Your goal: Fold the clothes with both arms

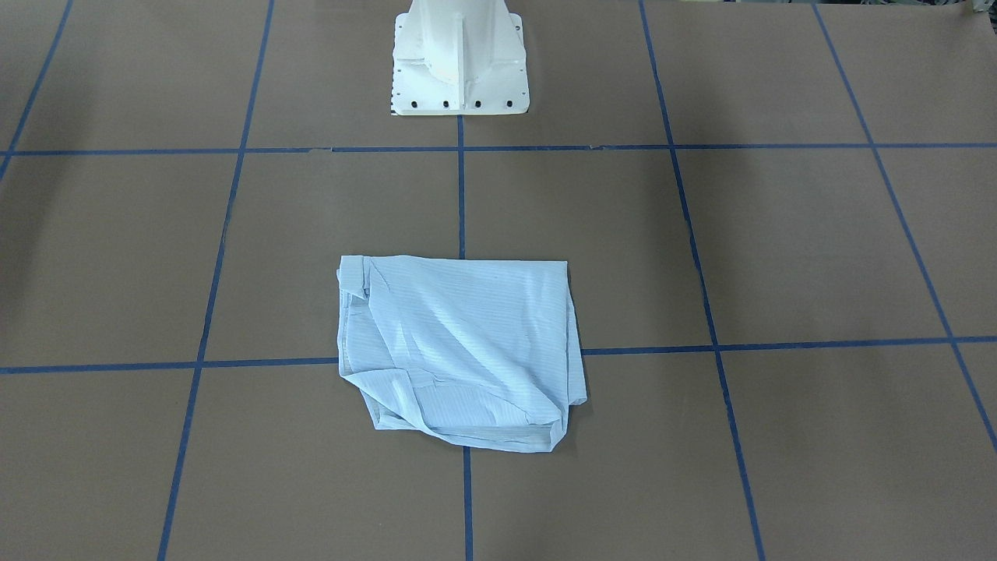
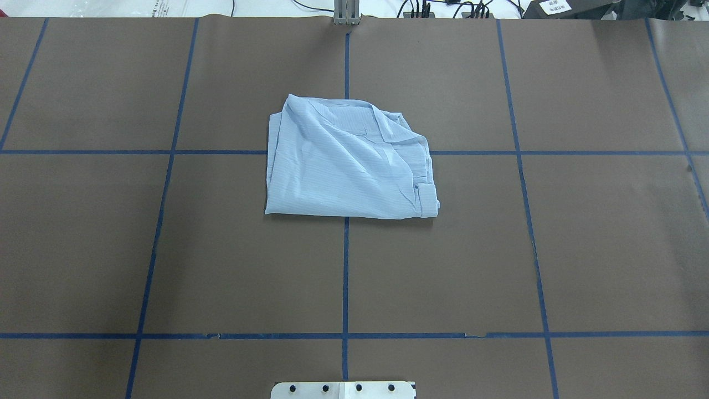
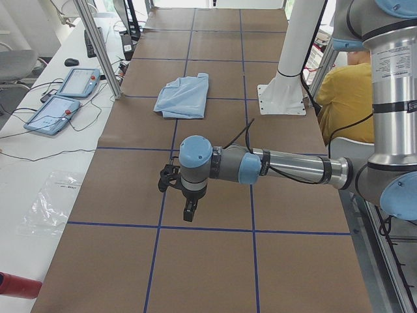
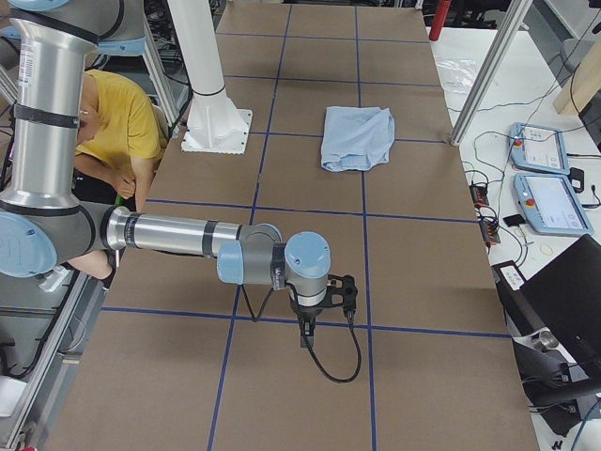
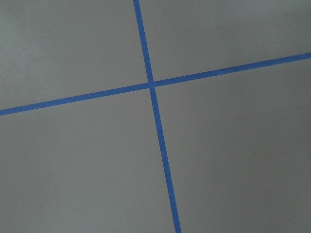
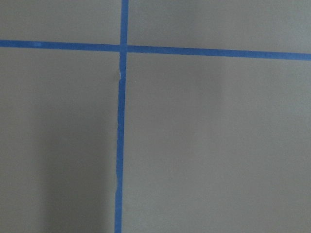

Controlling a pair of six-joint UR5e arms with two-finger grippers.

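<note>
The pale blue shirt (image 2: pixel 349 166) lies folded into a rough rectangle on the brown table, a little beyond its centre, with its collar edge turned up on top. It also shows in the front-facing view as the shirt (image 1: pixel 459 351), and far off in both side views (image 3: pixel 184 96) (image 4: pixel 355 137). My left gripper (image 3: pixel 189 212) hangs above bare table well away from the shirt, and so does my right gripper (image 4: pixel 305 334). Whether either is open or shut I cannot tell. Both wrist views show only table and blue tape lines.
The white pedestal base (image 1: pixel 459 58) stands at the robot's edge of the table. A person in a yellow shirt (image 3: pixel 348 98) sits behind it. Teach pendants (image 3: pixel 65 98) lie on a white bench past the far edge. Blue tape lines (image 2: pixel 345 266) grid the table.
</note>
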